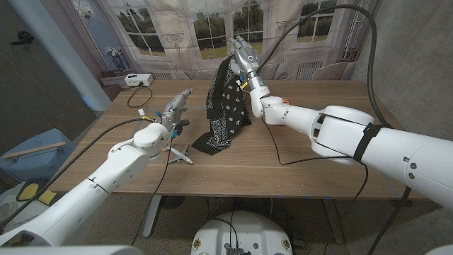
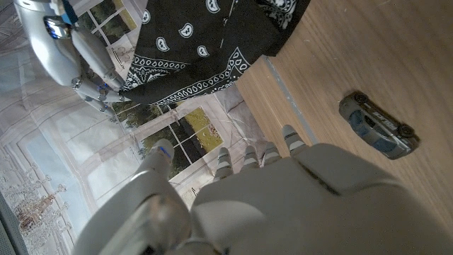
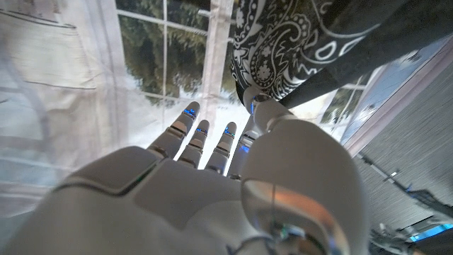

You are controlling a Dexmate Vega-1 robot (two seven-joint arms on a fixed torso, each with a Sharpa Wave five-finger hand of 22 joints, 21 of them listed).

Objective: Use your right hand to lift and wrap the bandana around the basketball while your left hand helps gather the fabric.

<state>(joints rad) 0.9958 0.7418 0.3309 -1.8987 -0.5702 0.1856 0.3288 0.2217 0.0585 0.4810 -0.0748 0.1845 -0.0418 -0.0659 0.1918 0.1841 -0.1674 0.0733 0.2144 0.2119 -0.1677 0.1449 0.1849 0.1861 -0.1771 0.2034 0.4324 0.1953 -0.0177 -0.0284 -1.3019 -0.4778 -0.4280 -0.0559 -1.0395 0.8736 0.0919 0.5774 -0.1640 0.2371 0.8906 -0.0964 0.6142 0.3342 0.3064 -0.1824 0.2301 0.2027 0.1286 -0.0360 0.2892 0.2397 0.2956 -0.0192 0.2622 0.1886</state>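
While the right hand (image 1: 243, 59) held the black paisley bandana (image 1: 225, 113) up over the far middle of the wooden table (image 1: 297, 152), the cloth hung down from it in a long drape, its upper edge pinched at the hand and its lower end bunched on the tabletop. In the right wrist view the thumb (image 3: 267, 117) pressed against the fabric (image 3: 297, 42) while the other fingers (image 3: 202, 138) reached out straight and close together, so the hold looked like a pinch at the thumb side rather than a full grasp. No basketball could be made out in any of the views; whether something sat under the heap at the bottom of the cloth could not be told.

The left hand (image 1: 172, 112) hovered above the table to the left of the bandana, near its lower end but apart from it, fingers extended toward the far side and holding nothing. In the left wrist view its fingertips (image 2: 256, 154) lay fairly close together, with the cloth (image 2: 205, 49) beyond them. A small toy plane (image 1: 180, 152) lay on the table just in front of that hand, and a small toy car (image 2: 376, 126) showed on the wood in the left wrist view.

Judging from this, the drape's long axis ran nearly vertical, so the left hand, the nearer one to the loose lower end, would have to reach rightward to gather it
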